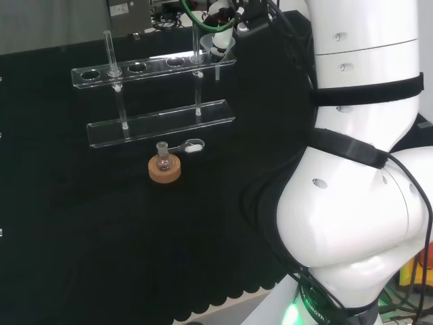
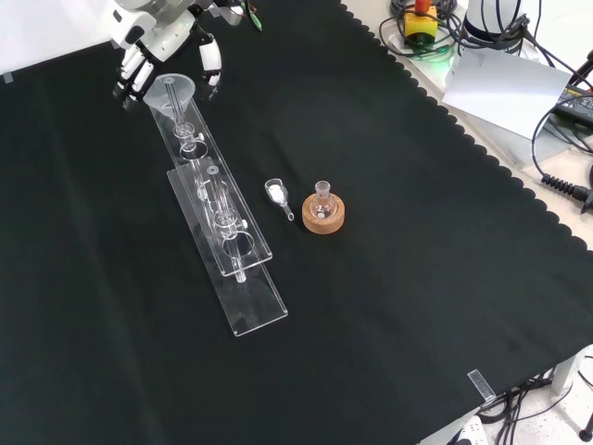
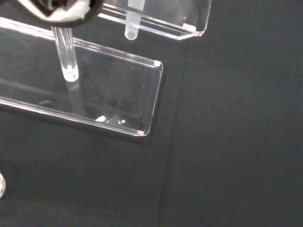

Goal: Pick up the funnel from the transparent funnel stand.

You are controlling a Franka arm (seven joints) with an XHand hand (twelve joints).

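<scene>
Clear acrylic is what you're working over: the transparent funnel stand (image 2: 243, 287) is lying as a long two-tier rack on the black cloth (image 2: 417, 306), running from upper left to lower middle in the front view. The funnel (image 2: 171, 92) is sitting in the stand's end hole at the top of that view, cone up, its stem hanging down through the upper shelf; in the head view you're seeing the same funnel (image 1: 210, 44) at the right end of the upper shelf. Your hand (image 2: 153, 42) is hovering right at the funnel, black and white fingers (image 2: 211, 61) pointing down on both sides of the cone, and in the head view a white fingertip is sitting right against the rim. Whether those fingers are actually gripping the funnel, I cannot tell from these angles; they're bracketing it, but contact is unclear. The wrist view is looking down past a blurred bit of the hand (image 3: 71, 12) onto the stand's base plate (image 3: 118, 94), with the funnel's stem tip (image 3: 131, 33) poking below the upper shelf. Near the stand's middle, a small flask (image 2: 321, 199) is standing upright in a cork ring (image 2: 323, 219), and a little scoop of white powder (image 2: 277, 193) is lying between it and the stand.
</scene>
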